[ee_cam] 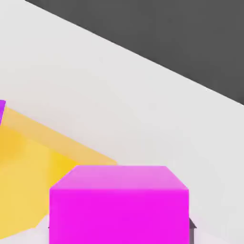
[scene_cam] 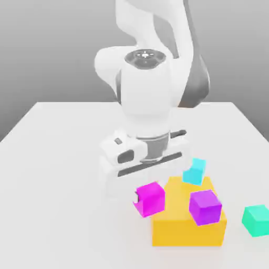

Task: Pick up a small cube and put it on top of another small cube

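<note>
Arm: a white Franka arm [scene_cam: 147, 89] descends from the top of the exterior view toward the middle of the worktop, its hand pointing downward.
Claw: the claw [scene_cam: 143, 198] is clamped on the magenta cube; one pale finger [scene_cam: 136, 197] shows at the cube's side toward the exterior view's left.
Magenta cube: the small bright magenta cube [scene_cam: 149, 198] sits between the claw's jaws, just beside the yellow block on the exterior view's left; whether it touches the worktop or the block cannot be told. In the hand view its top and front faces [ee_cam: 119, 205] lie close to the camera.
Cyan cube: the small light cyan cube [scene_cam: 195, 172] stands at the far edge of the yellow block, toward the exterior view's right of the magenta cube and apart from it; whether it rests on the block or behind it cannot be told.
Yellow block: a large yellow block [scene_cam: 181, 223] rests on the worktop near the front of the exterior view; in the hand view its yellow faces [ee_cam: 28, 181] lie behind the magenta cube.
Violet cube: a darker violet-purple cube [scene_cam: 205, 206] stands tilted on the yellow block's top, near its front edge.
Teal cube: a greener teal cube [scene_cam: 256, 220] lies on the worktop, beside the yellow block toward the exterior view's right and not touching it.
Worktop: a plain white worktop [scene_cam: 58, 173] carries all the objects.
</note>
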